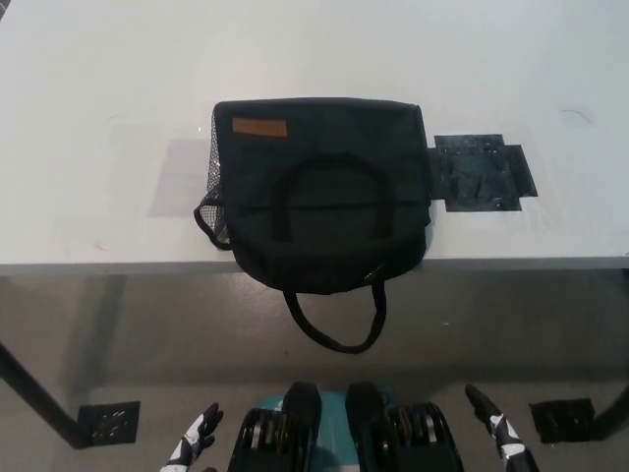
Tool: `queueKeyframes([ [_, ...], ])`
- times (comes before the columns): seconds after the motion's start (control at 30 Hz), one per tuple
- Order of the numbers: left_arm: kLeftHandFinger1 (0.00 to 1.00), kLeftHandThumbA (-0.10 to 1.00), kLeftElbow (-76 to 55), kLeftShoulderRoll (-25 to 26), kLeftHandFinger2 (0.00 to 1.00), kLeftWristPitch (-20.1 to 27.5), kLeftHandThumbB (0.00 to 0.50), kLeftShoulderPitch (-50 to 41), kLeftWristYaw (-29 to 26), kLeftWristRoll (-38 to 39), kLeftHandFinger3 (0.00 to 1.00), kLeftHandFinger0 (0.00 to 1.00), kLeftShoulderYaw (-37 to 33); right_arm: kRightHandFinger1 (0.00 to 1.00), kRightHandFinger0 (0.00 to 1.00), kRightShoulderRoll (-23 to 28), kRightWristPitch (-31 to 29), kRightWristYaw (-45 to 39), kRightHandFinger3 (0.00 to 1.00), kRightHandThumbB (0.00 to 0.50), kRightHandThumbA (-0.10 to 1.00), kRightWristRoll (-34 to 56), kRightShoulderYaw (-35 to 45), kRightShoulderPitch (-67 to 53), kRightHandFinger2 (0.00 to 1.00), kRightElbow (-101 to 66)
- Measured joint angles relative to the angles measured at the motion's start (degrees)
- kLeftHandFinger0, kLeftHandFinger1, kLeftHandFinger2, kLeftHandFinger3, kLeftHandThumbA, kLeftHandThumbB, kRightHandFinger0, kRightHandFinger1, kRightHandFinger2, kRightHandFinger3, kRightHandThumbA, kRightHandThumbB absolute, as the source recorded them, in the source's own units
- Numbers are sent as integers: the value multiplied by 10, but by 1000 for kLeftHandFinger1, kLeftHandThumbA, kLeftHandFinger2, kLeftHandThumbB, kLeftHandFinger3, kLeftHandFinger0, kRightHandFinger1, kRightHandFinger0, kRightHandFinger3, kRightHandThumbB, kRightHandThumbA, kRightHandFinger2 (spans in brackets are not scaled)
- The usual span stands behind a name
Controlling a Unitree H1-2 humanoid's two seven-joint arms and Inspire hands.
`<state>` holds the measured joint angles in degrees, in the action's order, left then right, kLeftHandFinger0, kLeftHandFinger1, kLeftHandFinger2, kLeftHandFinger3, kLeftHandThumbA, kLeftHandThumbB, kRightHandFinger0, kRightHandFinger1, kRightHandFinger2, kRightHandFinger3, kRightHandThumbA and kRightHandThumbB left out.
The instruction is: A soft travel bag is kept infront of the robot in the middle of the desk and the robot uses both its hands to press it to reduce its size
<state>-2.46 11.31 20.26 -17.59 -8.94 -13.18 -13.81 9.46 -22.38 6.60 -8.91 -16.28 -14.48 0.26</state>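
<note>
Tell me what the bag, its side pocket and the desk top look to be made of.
Bag: black woven fabric, matte; it sags softly over the desk edge, with limp strap handles. Side pocket: black mesh netting, see-through against the desk. Desk top: smooth white board, probably laminate, with a faint sheen; the core is not visible.

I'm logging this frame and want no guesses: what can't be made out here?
- Left hand, head view: only fingertips show; the bottom edge cuts off the rest.
- Right hand, head view: likewise cut off.
- Bag: its orange label is too small to read.
- Black patch beside the bag: too blurred to identify.
</note>
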Motion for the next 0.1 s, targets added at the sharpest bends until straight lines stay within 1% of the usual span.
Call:
queueKeyframes([
  [0.1, 1000, 1000, 0, -3, 1000, 0, 249, -1, 6, 2, 1000, 1000, 3, 1000, 1000, 0, -1, 0, 1000, 211, 1000, -1, 0, -1, 1000, 0],
])
